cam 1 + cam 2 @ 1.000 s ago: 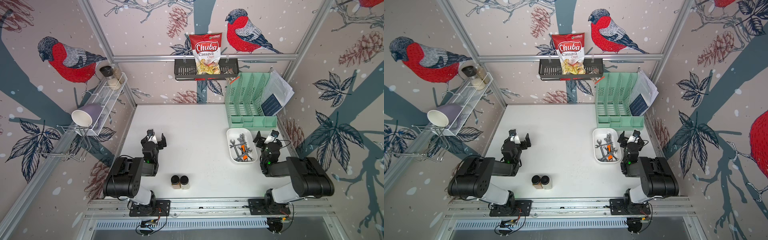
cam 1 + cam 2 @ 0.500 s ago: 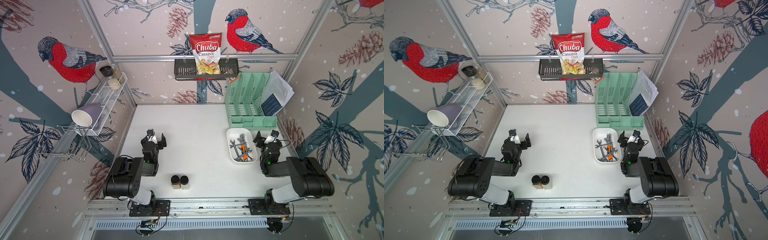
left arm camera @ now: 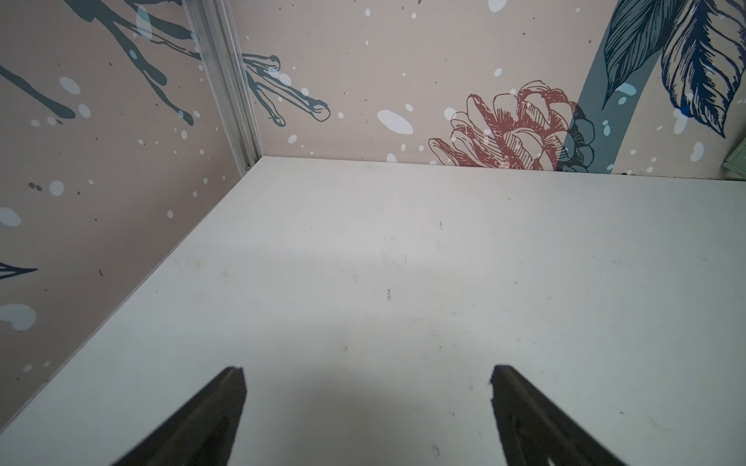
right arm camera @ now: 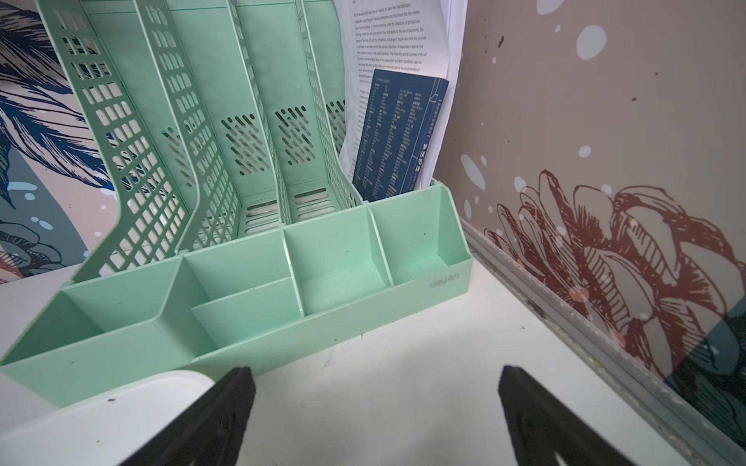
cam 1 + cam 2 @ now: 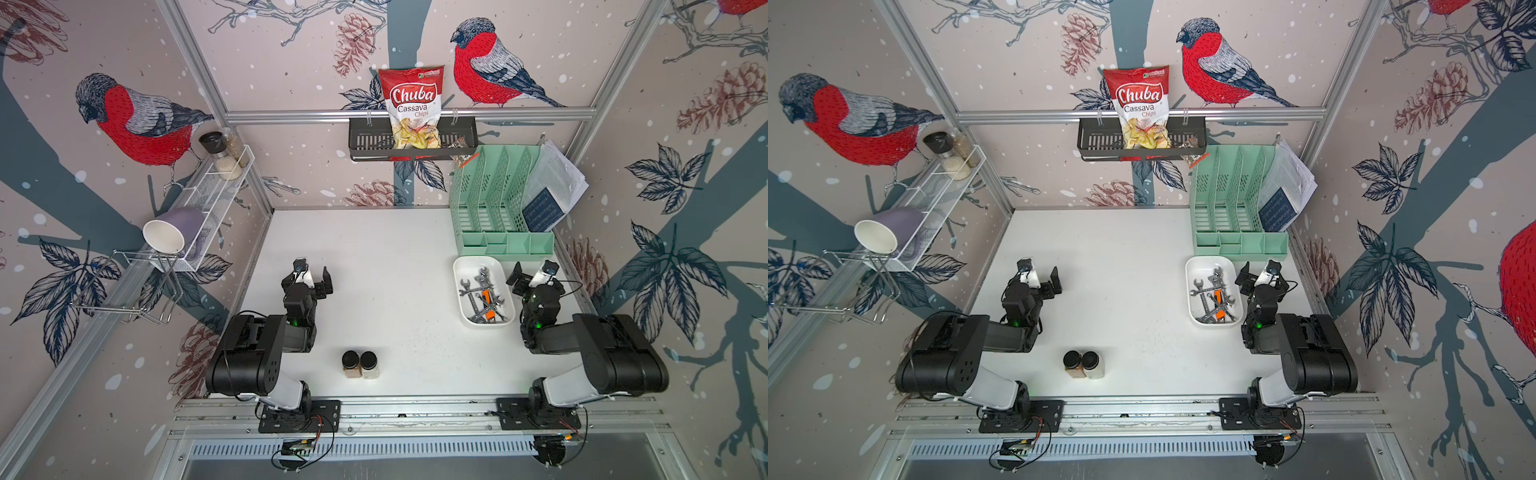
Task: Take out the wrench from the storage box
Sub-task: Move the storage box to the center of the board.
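The storage box [image 5: 473, 266], a shallow white tray, lies on the right of the table in both top views [image 5: 1208, 262]. Several steel wrenches [image 5: 478, 291] lie crossed inside it, with an orange piece among them. My right gripper [image 5: 533, 272] hovers open just right of the box, empty, pointing at the back wall. In the right wrist view its jaws [image 4: 375, 370] stand wide over bare table, and a corner of the box [image 4: 121, 407] shows beside one finger. My left gripper [image 5: 313, 274] is open and empty over the table's left side [image 3: 367, 370].
A mint-green file organiser [image 5: 498, 208] holding papers stands right behind the box. Two dark-lidded jars [image 5: 359, 363] stand near the front middle. A black shelf [image 5: 365, 143] with a chips bag hangs on the back wall. A white wire shelf [image 5: 208, 199] lines the left wall.
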Motion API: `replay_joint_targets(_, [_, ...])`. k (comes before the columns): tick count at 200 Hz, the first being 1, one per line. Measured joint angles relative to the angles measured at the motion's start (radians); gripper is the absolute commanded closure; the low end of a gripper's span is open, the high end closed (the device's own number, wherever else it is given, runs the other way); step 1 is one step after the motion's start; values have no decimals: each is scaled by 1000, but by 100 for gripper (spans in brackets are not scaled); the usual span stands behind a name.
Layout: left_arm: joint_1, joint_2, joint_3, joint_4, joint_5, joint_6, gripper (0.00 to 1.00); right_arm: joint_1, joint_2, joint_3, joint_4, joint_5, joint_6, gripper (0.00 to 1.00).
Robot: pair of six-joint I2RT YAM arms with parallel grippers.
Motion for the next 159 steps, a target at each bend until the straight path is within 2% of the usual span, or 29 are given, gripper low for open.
replay_joint_targets(30, [-13,-35,25,-46,-41,-4,2,22,-16,16,-34,29,0,0])
replay_joint_targets(60, [-26,-119,270,-365,-193,-61,2,51,-122,224,-316,135,13,0])
replay_joint_targets(78, [-58,-172,361,-526,-320,-105,2,94,-201,314,-478,199,62,0])
replay_joint_targets(115, [-185,-211,536,-811,-473,-230,2,239,-298,460,-806,151,206,0])
replay_joint_targets(131, [-201,-199,639,-934,-474,-321,2,286,-283,510,-931,80,249,0])
replay_joint_targets(159, [-209,-127,800,-1101,-416,-439,2,284,-213,554,-1115,-13,314,3])
